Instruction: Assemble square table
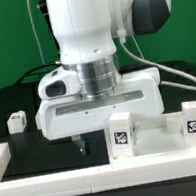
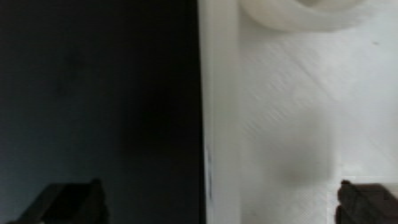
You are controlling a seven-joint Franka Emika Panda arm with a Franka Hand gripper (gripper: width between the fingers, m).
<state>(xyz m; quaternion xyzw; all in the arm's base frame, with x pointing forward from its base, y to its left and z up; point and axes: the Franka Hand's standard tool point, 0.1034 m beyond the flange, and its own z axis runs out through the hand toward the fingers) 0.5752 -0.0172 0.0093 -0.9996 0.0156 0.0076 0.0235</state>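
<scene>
The white square table top (image 1: 153, 142) lies at the exterior view's lower right, with two tagged white parts (image 1: 121, 133) (image 1: 191, 123) rising from it. A small white tagged leg (image 1: 15, 121) stands on the black table at the exterior view's left. My gripper (image 1: 96, 137) hangs low at the top's left edge, with one dark fingertip (image 1: 80, 145) showing just above the black surface. In the wrist view the gripper (image 2: 214, 203) is open and empty. Its fingertips (image 2: 66, 200) straddle the edge of the white top (image 2: 285, 120), and a rounded white part (image 2: 299, 15) lies beyond.
White border rails run along the front (image 1: 97, 175) and the exterior view's left (image 1: 1, 155). The arm's large white body (image 1: 94, 46) hides the middle and back of the table. Black table surface (image 2: 89, 100) lies beside the top.
</scene>
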